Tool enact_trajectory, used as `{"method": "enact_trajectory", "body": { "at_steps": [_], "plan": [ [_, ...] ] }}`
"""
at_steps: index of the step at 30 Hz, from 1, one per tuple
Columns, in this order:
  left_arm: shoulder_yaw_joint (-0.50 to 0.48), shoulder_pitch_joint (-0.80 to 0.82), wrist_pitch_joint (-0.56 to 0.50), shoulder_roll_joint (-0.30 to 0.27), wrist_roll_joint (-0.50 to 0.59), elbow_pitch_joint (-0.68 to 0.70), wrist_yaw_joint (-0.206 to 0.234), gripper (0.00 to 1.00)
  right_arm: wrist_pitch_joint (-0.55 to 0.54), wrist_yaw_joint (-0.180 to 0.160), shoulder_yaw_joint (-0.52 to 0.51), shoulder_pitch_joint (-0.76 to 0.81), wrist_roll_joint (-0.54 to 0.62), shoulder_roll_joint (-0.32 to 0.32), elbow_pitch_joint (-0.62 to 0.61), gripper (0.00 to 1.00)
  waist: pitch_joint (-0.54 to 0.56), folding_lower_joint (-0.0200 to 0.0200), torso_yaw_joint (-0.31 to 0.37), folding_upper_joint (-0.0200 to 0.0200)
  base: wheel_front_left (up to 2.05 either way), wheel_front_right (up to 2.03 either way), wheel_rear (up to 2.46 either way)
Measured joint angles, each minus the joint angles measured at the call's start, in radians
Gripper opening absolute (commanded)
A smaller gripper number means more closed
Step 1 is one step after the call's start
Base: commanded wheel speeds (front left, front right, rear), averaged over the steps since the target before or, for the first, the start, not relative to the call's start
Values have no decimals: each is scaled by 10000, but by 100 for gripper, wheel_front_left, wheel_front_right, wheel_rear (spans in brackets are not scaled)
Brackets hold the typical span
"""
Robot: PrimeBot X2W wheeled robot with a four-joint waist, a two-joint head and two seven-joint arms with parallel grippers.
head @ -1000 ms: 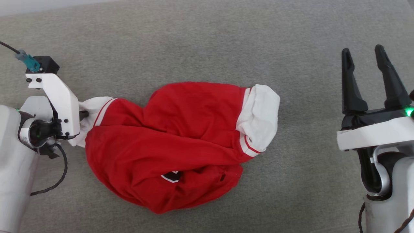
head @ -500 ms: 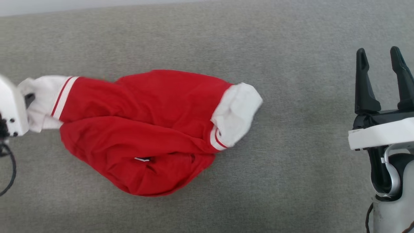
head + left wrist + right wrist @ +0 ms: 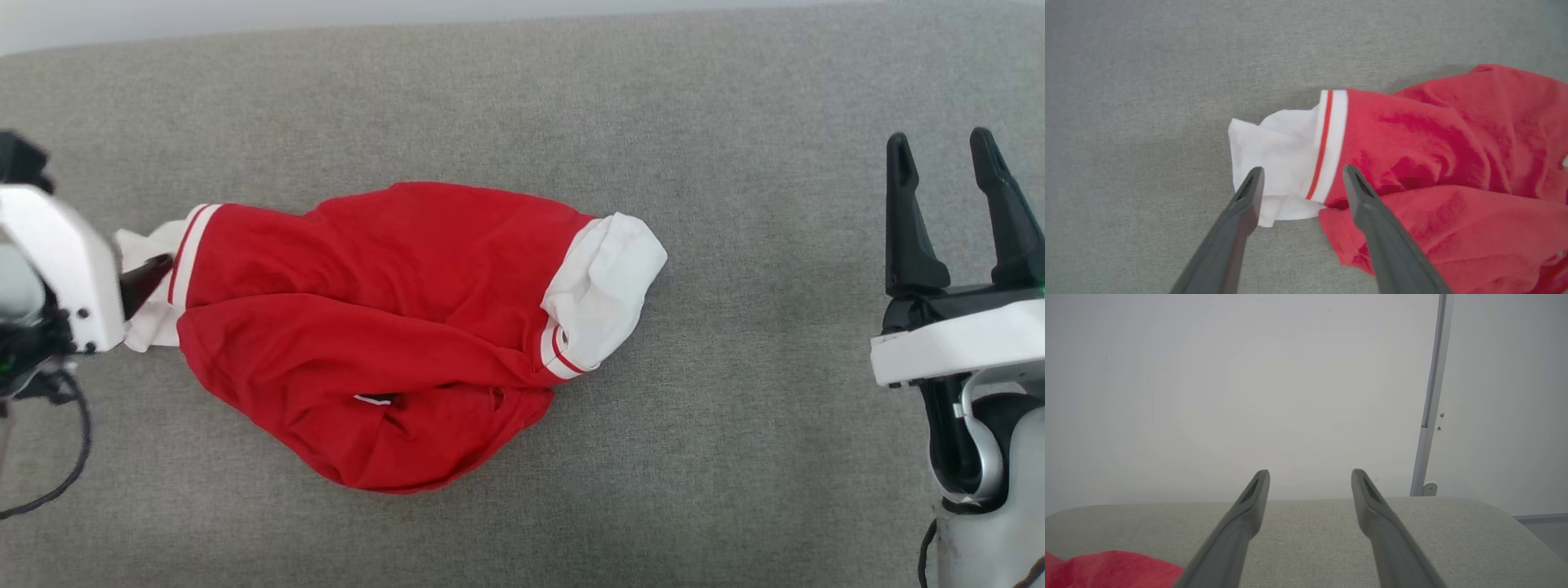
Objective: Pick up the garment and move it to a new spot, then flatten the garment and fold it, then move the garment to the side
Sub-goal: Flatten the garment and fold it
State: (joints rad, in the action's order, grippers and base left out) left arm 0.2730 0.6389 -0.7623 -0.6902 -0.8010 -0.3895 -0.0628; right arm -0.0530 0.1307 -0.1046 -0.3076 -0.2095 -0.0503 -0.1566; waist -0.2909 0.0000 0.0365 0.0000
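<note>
The garment (image 3: 392, 327) is a red jersey lying crumpled in a wide heap on the grey cushioned surface (image 3: 775, 457), a white sleeve at each end. My left gripper (image 3: 153, 271) stands open at its left sleeve. In the left wrist view the two fingers of my left gripper (image 3: 1302, 168) are spread above that white sleeve (image 3: 1274, 163) and its red-striped trim, gripping nothing, with the garment (image 3: 1445, 171) running off to the right. My right gripper (image 3: 939, 140) is open and empty at the far right, well apart from the cloth. A red corner of the garment (image 3: 1106, 567) shows in the right wrist view.
The surface's back edge (image 3: 490, 20) runs along the top, with a pale wall behind. The right wrist view shows that wall and an upright metal rail (image 3: 1429, 416). A black cable (image 3: 65, 465) hangs off my left wrist.
My left gripper pulled the left sleeve out leftward, stretching the garment wider, then opened and let the sleeve go. The head camera shifted slightly. The right gripper stayed open.
</note>
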Motion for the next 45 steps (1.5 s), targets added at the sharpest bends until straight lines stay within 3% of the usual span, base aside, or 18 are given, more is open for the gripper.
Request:
{"method": "enact_trajectory", "body": {
  "at_steps": [8, 14, 21, 27, 29, 36, 39, 45],
  "plan": [
    [836, 327, -2190, 460, -510, 2456, 339, 100, -31, 0, -40, 180, -140, -2, 25, 100, 287, 0, -30, 0, 0, 0, 0],
    [1833, 311, -3223, 704, -316, 3551, 428, 100, -40, 0, 38, 196, -293, 0, 0, 100, 164, 0, 140, 0, 0, 0, 0],
    [2700, 89, -3281, 671, 548, 2819, 217, 100, 67, 0, 219, 121, -468, 0, 111, 100, -88, 0, 497, 0, 0, 0, 0],
    [2940, 101, -2412, 966, 851, 1471, -31, 100, 182, 0, 261, 106, -552, -2, 282, 100, -211, 0, 650, 0, 0, 0, 0],
    [2999, 154, -2282, 1093, 830, 1058, -140, 0, 184, 0, 263, 102, -554, 0, 324, 100, -218, 1, 635, 0, 0, 0, 0],
    [2890, 402, -1816, 1361, 537, 637, -303, 0, 182, 0, 178, 51, -552, 0, 364, 100, -159, 0, 469, 0, 0, 0, 0],
    [2855, 255, -1879, 1302, 389, 1371, -314, 0, 167, 0, 88, 55, -518, 0, 339, 100, -87, 0, 371, 0, 0, 0, 0],
    [2725, -873, -2209, 869, 25, 3685, 293, 0, 71, 0, -59, 109, -447, -2, 249, 100, 30, 0, 137, 0, 0, 0, 0]
  ]
}}
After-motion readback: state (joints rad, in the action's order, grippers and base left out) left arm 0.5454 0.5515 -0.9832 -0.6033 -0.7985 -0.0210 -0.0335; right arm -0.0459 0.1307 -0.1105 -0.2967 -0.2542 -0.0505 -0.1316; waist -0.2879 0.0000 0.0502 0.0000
